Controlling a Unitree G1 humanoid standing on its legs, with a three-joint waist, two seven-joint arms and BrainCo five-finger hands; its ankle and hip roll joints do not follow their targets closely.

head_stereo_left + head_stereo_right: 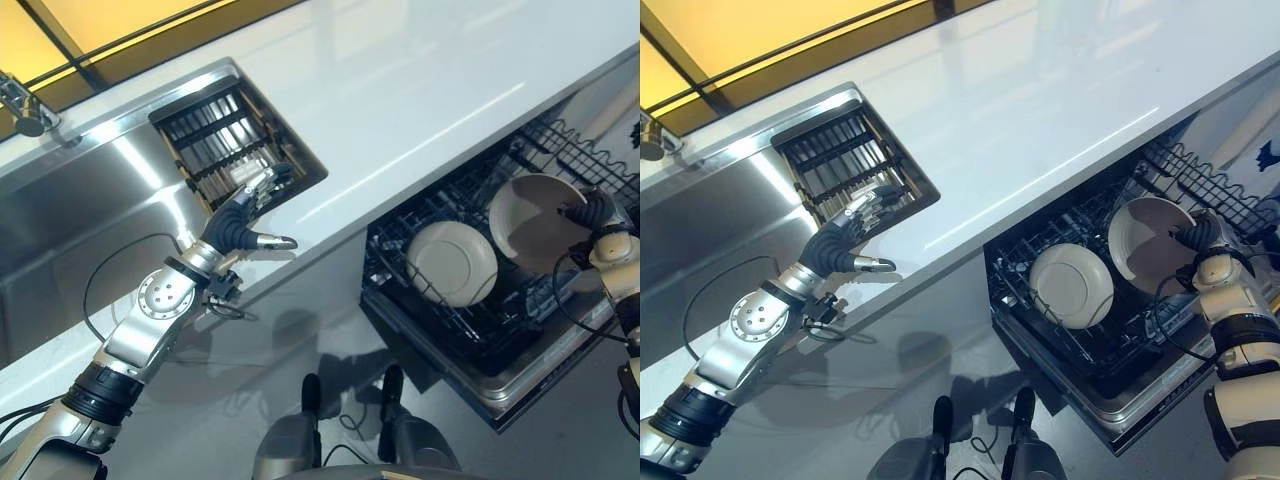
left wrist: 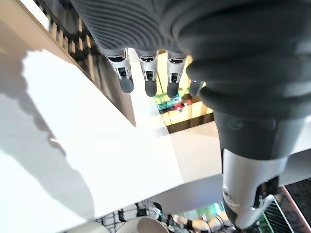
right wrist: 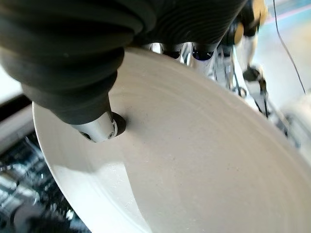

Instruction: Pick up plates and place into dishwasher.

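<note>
Right hand (image 1: 592, 215) seen at right side, over pulled-out dishwasher rack (image 1: 470, 320). Cream plate (image 1: 535, 222) is pinched at its rim: thumb pressed on inner face, fingers curled behind it. Plate is held partly tilted, inner face up, above rack wires. Second cream plate (image 1: 452, 263) lies leaning back in rack, face up, just beside held one. Left arm is stretched forward over white counter (image 1: 400, 90). Left hand (image 1: 245, 215) is held empty, fingers straight and relaxed, near slotted drain tray (image 1: 215, 130) beside steel sink (image 1: 70, 220).
</note>
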